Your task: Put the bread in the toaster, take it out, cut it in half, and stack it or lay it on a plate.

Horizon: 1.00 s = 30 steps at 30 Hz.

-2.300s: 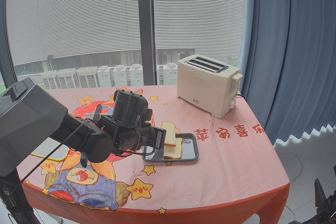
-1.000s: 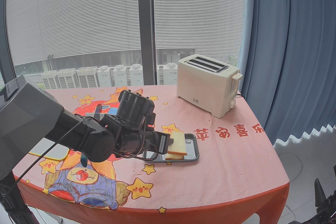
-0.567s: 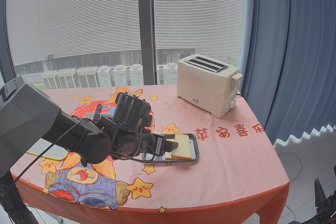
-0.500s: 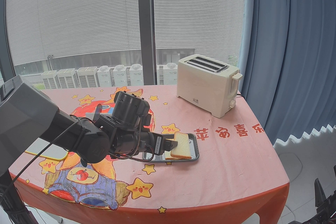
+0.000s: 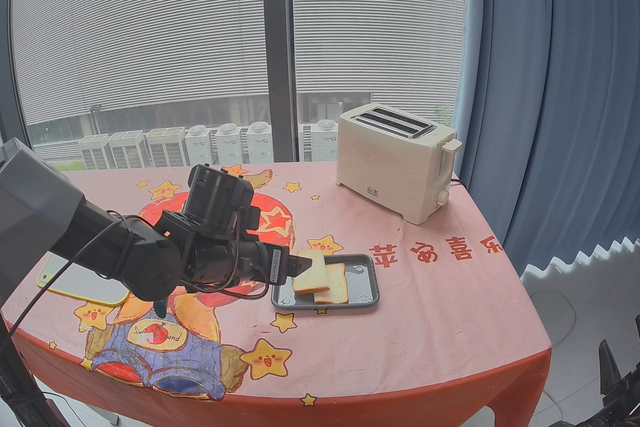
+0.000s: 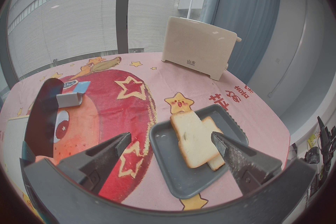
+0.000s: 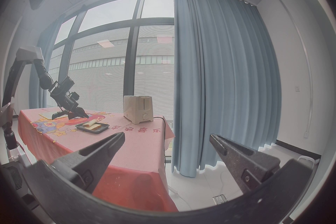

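Two pale bread slices lie overlapped in the grey tray [image 5: 365, 291], the upper slice [image 5: 311, 273] resting partly on the lower slice [image 5: 335, 287]. The left wrist view has the same upper slice [image 6: 192, 137], lower slice [image 6: 216, 161] and tray [image 6: 168, 168]. My left gripper [image 5: 303, 263] hovers low at the tray's left end, open [image 6: 170, 135], its fingers spread to either side of the slices and holding nothing. The cream toaster [image 5: 395, 163] stands at the back right with empty slots. My right gripper [image 7: 167, 144] is open, far off the table's right side.
A white cutting board [image 5: 85, 283] lies at the table's left edge. A dark blue knife [image 6: 42, 119] stands near a small grey block [image 6: 69, 99] on the red print. The blue curtain [image 5: 553, 81] hangs right of the table. Bare cloth [image 5: 427, 315] lies around the tray.
My left gripper carried the upright slice over the tray, laid it onto the other slice, opened, and drew back toward the left. The arm now sits further left.
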{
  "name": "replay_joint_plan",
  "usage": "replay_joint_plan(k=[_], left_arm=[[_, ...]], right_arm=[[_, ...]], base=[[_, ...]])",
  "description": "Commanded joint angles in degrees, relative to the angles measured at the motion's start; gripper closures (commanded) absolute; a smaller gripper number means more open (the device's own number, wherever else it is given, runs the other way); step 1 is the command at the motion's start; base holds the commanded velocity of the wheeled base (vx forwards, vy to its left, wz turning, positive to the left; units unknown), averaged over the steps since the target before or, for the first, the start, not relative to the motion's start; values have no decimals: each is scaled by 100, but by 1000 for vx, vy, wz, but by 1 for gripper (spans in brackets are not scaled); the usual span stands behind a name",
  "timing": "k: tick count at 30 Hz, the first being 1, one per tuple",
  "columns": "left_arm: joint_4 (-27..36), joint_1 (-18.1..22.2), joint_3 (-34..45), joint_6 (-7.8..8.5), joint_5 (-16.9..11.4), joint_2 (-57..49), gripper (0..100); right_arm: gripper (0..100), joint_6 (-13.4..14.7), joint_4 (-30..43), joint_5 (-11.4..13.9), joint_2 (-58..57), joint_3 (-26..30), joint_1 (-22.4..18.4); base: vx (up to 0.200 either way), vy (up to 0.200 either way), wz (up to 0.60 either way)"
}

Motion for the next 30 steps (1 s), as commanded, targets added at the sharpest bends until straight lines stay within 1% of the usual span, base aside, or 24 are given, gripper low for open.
replay_joint_plan(k=[1, 5, 9, 15, 22, 23, 24, 25, 27, 29, 30], left_arm=[[-21, 11, 101, -39, -26, -13, 0], [-21, 28, 74, -30, -26, -22, 0], [-21, 20, 92, 14, -26, -39, 0], [-30, -7, 83, -21, -35, -162, 0], [-30, -24, 188, -3, 0, -1024, 0], [-39, -24, 320, 5, 71, -1384, 0], [-47, -15, 373, 5, 115, -1507, 0], [-153, 11, 566, 14, 273, -1841, 0], [-461, 64, 874, 23, 440, -2237, 0], [-865, 160, 1261, 102, 589, -2658, 0], [-1085, 283, 1516, 164, 695, -2904, 0]], right_arm=[[0, 1, -2, -1, -93, 99, 1], [0, 1, -2, 8, -93, 99, 1], [0, 1, -2, -1, -93, 99, 1], [0, -8, -2, -1, -93, 99, 1], [0, -8, -2, -1, -93, 99, 1], [0, 1, -2, -1, -93, 99, 1], [0, 1, -2, -1, -93, 99, 1], [0, 1, -2, -1, -93, 99, 1], [0, -8, 7, -1, -93, 99, 1], [0, 1, -2, -1, -93, 99, 1], [0, -8, -2, -1, -93, 99, 1]], base=[[0, 0, 0], [0, 0, 0], [0, 0, 0], [0, 0, 0], [0, 0, 0], [0, 0, 0], [0, 0, 0], [0, 0, 0], [0, 0, 0], [0, 0, 0], [0, 0, 0]])
